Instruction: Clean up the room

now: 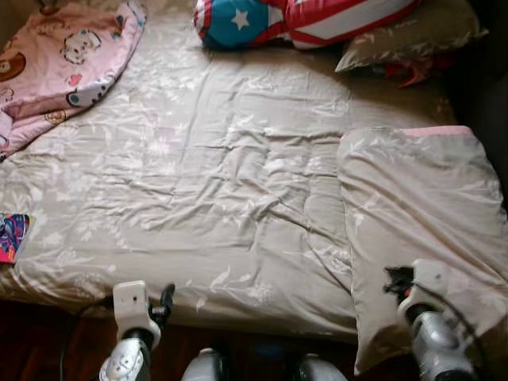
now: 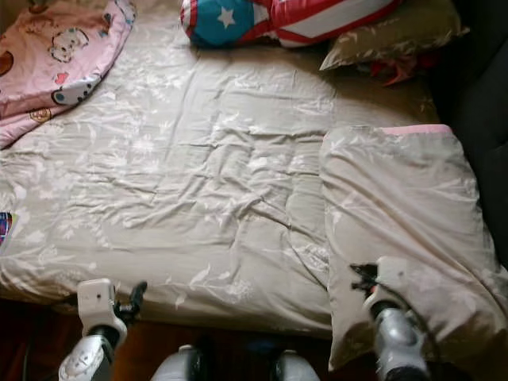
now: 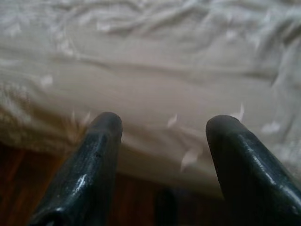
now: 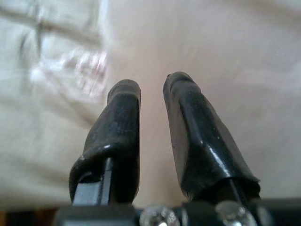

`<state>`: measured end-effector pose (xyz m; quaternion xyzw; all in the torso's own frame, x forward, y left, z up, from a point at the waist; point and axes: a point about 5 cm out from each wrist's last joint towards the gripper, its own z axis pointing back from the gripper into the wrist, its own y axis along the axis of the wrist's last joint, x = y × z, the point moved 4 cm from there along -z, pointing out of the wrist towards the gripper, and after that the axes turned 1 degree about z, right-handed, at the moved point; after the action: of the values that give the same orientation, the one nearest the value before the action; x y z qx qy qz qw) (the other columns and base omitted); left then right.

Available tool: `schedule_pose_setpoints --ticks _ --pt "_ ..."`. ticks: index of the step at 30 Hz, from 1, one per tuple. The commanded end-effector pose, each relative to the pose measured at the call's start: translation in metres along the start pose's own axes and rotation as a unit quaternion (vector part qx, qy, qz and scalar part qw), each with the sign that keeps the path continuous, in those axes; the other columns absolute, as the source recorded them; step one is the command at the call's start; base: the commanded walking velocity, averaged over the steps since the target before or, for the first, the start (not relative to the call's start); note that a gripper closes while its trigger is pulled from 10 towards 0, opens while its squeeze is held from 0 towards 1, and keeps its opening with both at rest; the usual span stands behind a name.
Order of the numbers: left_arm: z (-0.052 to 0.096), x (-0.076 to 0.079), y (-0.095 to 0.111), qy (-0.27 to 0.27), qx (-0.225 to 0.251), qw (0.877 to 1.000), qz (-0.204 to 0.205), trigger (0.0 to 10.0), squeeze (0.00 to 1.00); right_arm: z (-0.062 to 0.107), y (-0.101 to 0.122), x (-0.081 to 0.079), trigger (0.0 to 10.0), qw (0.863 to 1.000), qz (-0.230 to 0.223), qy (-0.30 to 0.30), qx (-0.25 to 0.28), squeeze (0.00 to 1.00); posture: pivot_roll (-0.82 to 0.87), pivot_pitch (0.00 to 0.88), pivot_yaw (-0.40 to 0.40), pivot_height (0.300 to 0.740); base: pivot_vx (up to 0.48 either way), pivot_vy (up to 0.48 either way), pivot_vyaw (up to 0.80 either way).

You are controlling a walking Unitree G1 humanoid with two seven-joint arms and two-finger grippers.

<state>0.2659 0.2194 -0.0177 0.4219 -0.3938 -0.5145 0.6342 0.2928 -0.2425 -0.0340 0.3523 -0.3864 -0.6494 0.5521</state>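
Beige floral cotton covered the bed (image 1: 198,182) from its near edge to the head, creased through the middle. At that near edge, toward the left corner, I had the left gripper (image 3: 162,129) hovering just off the side of the mattress, its two black fingers spread wide with nothing between them; dark floor (image 1: 48,341) showed below it. Over the near right corner I had the right gripper (image 4: 151,101) low above the folded quilt (image 1: 421,214). Its fingers stood nearly together with a thin gap, and I could tell from the wrist view that no cloth was pinched between them.

That quilt, which I judged not to be in hand, lay along the right edge of the bed, its near end drooping over the near edge, a pink lining peeping out at its far end. To do this well, I judged I should grip the hanging end through several layers, not one skin of cloth, and move it slowly so the fold kept its shape.

A bright patterned item (image 1: 12,236) sat at the left edge. Farther on, a pink cartoon blanket (image 1: 67,55) was bunched in the far left corner. Along the head edge lay a stars-and-stripes cushion (image 1: 302,20) and a beige pillow (image 1: 413,36), something red (image 1: 413,71) tucked under it.
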Motion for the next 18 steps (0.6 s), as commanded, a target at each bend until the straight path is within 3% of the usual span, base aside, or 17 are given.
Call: schedule_pose_setpoints --ticks 1,8,15,18 --pt "0.009 -0.009 -0.033 0.008 -0.058 0.998 -0.023 10.0 0.00 0.010 -0.033 -0.008 10.0 0.998 0.008 0.012 -0.053 0.00 -0.05 0.179 0.004 0.740 0.000 0.000 0.00" --pt "0.011 -0.003 -0.068 0.004 -0.143 0.989 -0.030 10.0 0.00 0.017 -0.058 -0.018 10.0 0.994 0.005 0.009 -0.108 0.00 -0.07 0.096 0.000 0.740 0.000 0.000 0.00" --pt "0.015 0.000 -0.085 0.002 -0.187 0.981 -0.041 10.0 0.00 0.017 -0.064 -0.028 10.0 0.992 -0.004 0.021 -0.127 0.00 -0.08 0.057 0.000 0.740 0.000 0.000 0.00" --pt "0.021 -0.004 -0.096 0.012 -0.216 0.975 -0.047 10.0 0.00 0.025 -0.080 -0.030 10.0 0.987 0.002 0.017 -0.158 0.00 -0.07 0.045 0.002 0.740 0.000 0.000 0.00"
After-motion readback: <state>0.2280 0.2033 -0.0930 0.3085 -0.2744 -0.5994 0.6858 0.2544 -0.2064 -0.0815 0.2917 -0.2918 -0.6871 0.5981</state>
